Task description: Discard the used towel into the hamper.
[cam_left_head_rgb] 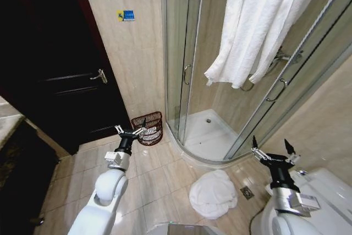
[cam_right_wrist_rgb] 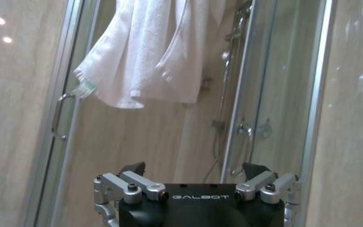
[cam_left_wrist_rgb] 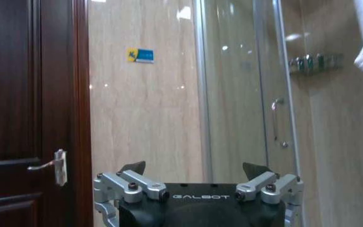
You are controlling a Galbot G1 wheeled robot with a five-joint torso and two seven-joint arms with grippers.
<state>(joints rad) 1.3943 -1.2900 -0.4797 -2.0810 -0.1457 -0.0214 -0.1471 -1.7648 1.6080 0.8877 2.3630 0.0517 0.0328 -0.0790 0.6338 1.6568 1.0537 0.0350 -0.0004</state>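
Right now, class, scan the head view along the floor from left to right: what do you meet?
Dark door → left gripper → hamper → crumpled white towel → right gripper.

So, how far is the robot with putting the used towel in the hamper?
Nothing looks done yet. The crumpled white towel lies on the floor tiles near the shower base, and the hamper stands by the wall. The left gripper and right gripper are both open and hold nothing. Another towel hangs over the shower door. Picking up, carrying and dropping all remain.
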